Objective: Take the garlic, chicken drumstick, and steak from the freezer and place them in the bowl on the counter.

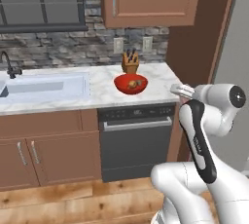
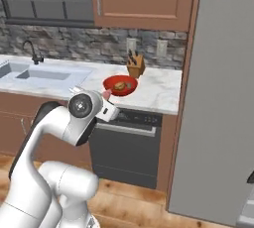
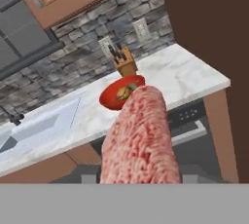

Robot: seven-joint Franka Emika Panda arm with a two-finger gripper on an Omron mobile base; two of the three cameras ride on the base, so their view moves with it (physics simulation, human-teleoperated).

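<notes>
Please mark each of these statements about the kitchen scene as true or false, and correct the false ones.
1. The hand holds a piece of red marbled steak. True.
2. The red bowl sits in the sink. False: it sits on the counter, by the knife block.
3. The bowl is empty. False: brownish food already lies in it.
4. The sink is left of the bowl in the left base view. True.

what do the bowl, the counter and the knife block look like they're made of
Bowl: glossy red, likely ceramic or plastic, judging by its sheen. Counter: white slab with grey veins, looks like polished marble. Knife block: brown, matte, apparently wood.
</notes>
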